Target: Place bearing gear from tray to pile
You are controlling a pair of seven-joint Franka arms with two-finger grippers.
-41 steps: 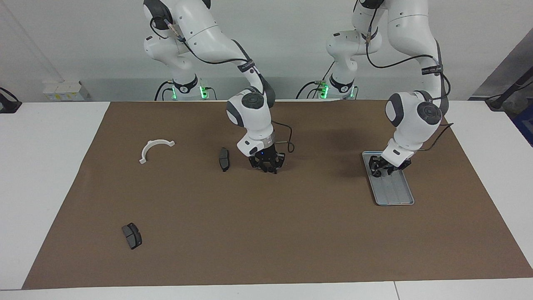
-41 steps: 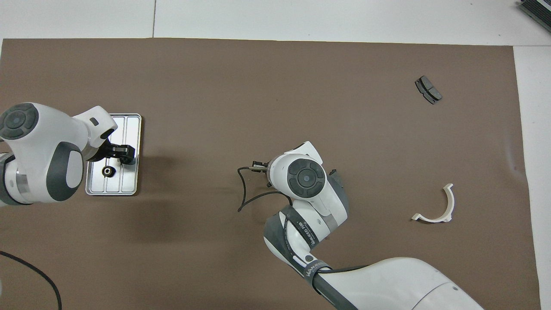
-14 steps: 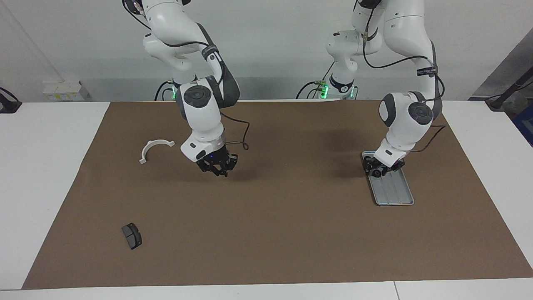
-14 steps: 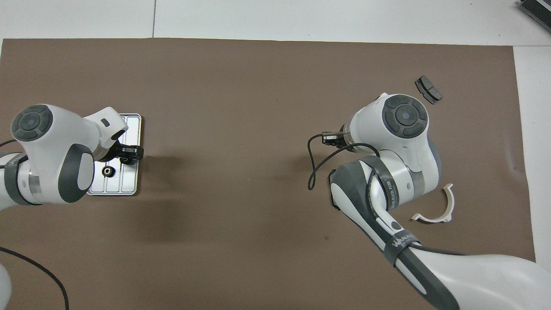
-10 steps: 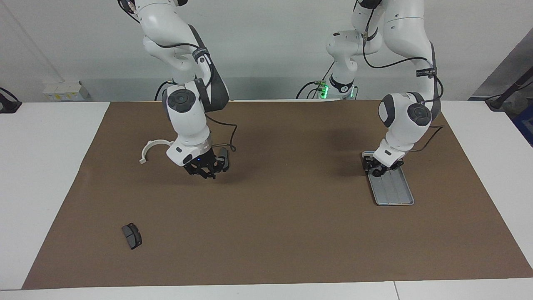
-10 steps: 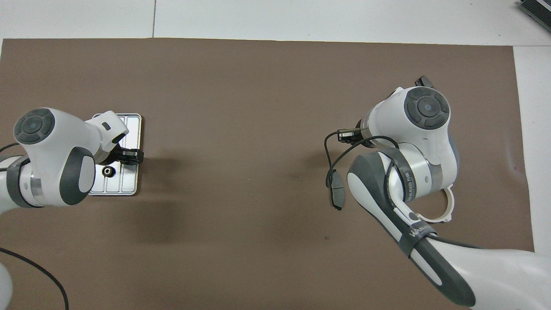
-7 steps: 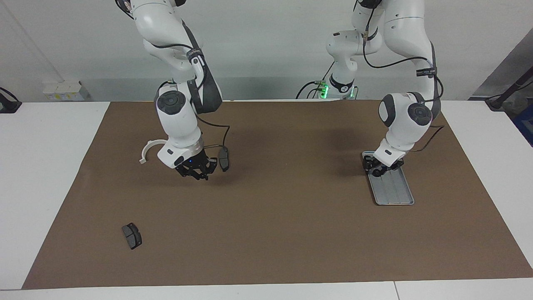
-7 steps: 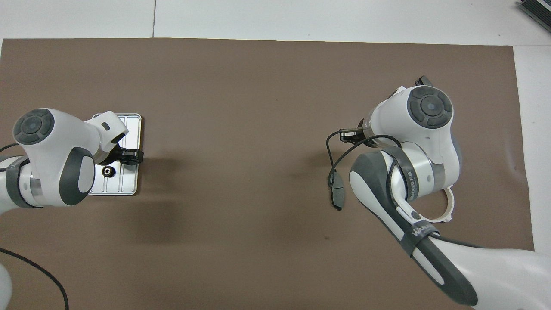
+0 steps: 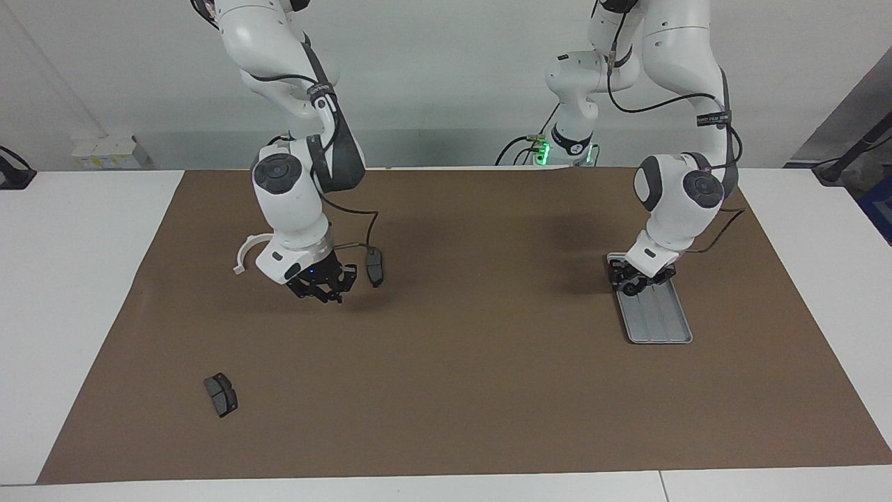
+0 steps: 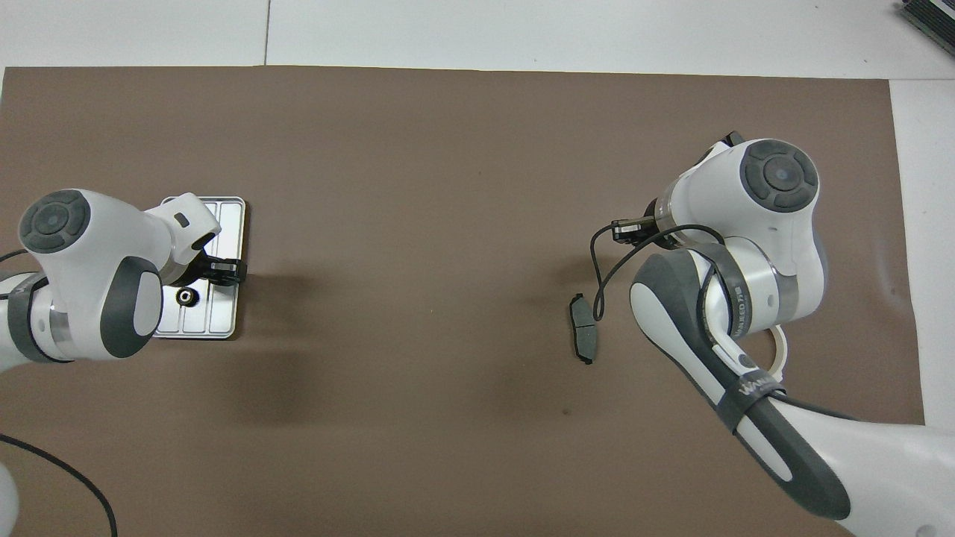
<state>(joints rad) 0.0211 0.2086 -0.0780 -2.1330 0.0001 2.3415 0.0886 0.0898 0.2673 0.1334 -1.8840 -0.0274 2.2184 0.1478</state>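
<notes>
Toward the left arm's end of the table, at mid-height in the facing view, lies the flat rectangular silver-grey metal tray point(image 9: 662, 322). It has rounded corners, a raised rim and lengthwise ridges, and its long side runs toward the robots. The small round dark bearing gear point(image 10: 185, 297) has a toothed edge and a pale centre. It sits flat in the tray, in the end nearer the robots, which is the lower part of the tray in the overhead view.

The left gripper point(image 9: 633, 280) is low over that same end of the tray, just beside the gear. Its claw stands about half open; whether it touches the gear cannot be told.

Toward the right arm's end, the right gripper point(image 9: 322, 291) hangs over bare matte brown mat point(image 9: 488, 390). Its claw is partly open, and whether it holds anything cannot be told.

Just beside it, toward the middle of the frame, lies a dark grey brake pad point(image 9: 375, 265), a narrow, slightly curved slab lying flat. Beside the right gripper toward the table's end rests the white half-ring plastic bracket point(image 9: 240, 255), smooth and thin, partly covered by the right wrist in both views.

A second dark grey brake pad point(image 9: 221, 394), stubbier and split by a groove, lies low in the facing view, well apart from the other parts and farther from the robots.

The mat is a smooth sheet that covers most of the glossy white table point(image 9: 70, 314).
</notes>
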